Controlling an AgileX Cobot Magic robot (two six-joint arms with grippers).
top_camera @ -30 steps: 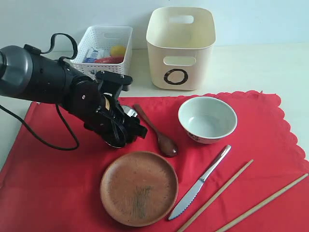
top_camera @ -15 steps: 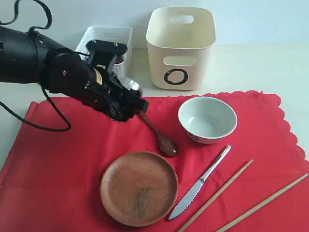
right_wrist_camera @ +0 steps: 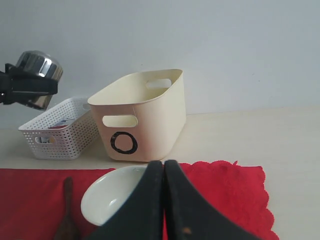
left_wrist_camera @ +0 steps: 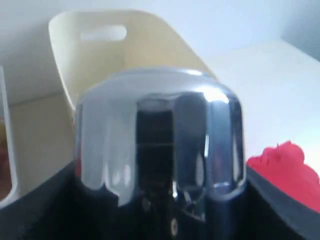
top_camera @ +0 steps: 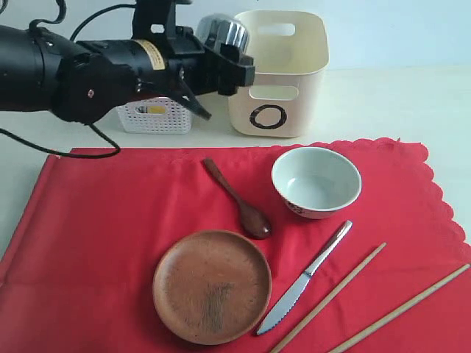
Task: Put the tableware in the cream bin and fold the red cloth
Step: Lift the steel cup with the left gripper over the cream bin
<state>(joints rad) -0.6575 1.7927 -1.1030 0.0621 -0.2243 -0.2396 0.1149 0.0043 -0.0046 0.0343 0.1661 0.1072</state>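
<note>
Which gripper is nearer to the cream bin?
Left. The left gripper holds the steel cup beside the rim of the cream bin; the right gripper is farther, with the bowl between them.

Bright even light, soft shadows, steel cup point(left_wrist_camera: 157, 140) blurred close-up — glare streaks

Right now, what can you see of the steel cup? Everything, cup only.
The steel cup is a polished, mirror-bright metal cylinder with a rounded edge, and its wall reflects the dark gripper. No dents or contents show, and I cannot tell which end is the mouth. It is off the red cloth, held in the air and clamped in the left gripper, the only thing touching it. It sits slightly tilted, close to the cream bin's rim on the white basket side, not inside the bin.
</note>
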